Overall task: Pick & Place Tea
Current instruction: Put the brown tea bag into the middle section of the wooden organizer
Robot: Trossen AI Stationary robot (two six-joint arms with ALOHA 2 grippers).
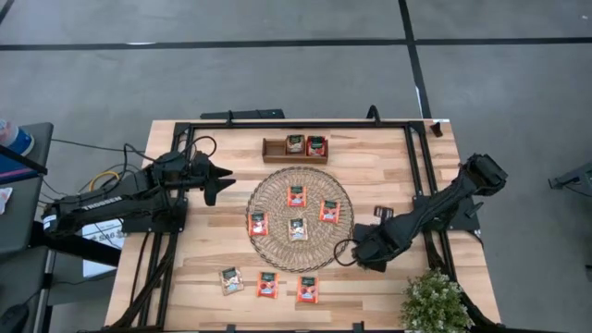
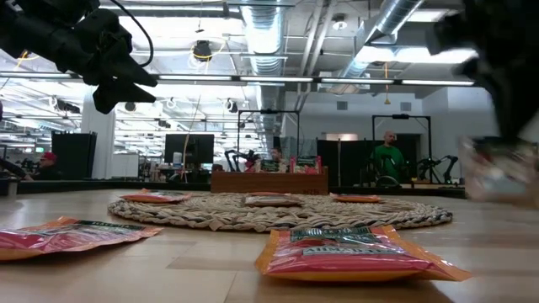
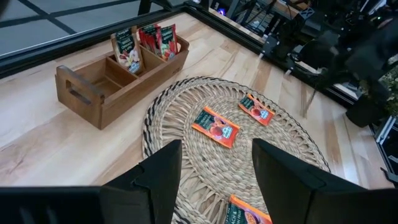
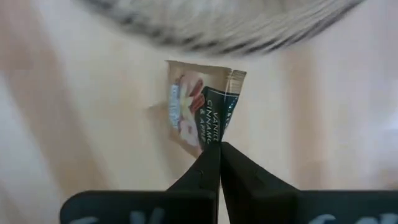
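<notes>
Small square tea sachets lie flat about the table. Several sit on the round woven mat (image 1: 298, 250), among them a red one (image 1: 296, 195) and a pale one (image 1: 297, 228). Three more lie by the near edge, such as (image 1: 267, 285). Three stand in the wooden tray (image 1: 276, 150); one of them is (image 3: 127, 50). My right gripper (image 1: 354, 252) is at the mat's near right rim, shut on a pale sachet (image 4: 199, 106). My left gripper (image 1: 220, 181) hovers open left of the mat, and its fingers (image 3: 163, 177) frame the mat. My right gripper pinches the pale sachet between its two shut fingers (image 4: 208, 168) at one edge (image 4: 214, 138). The sachet sticks out past the fingertips. It comes slanting down from the table's right side. In the low view the blurred sachet (image 2: 501, 172) shows above the tabletop.
A potted plant (image 1: 435, 301) stands at the near right corner, close to my right arm. A black frame rail (image 1: 421, 176) runs along the table's edges. Bare wood lies between the mat and the tray. People stand far back in the room.
</notes>
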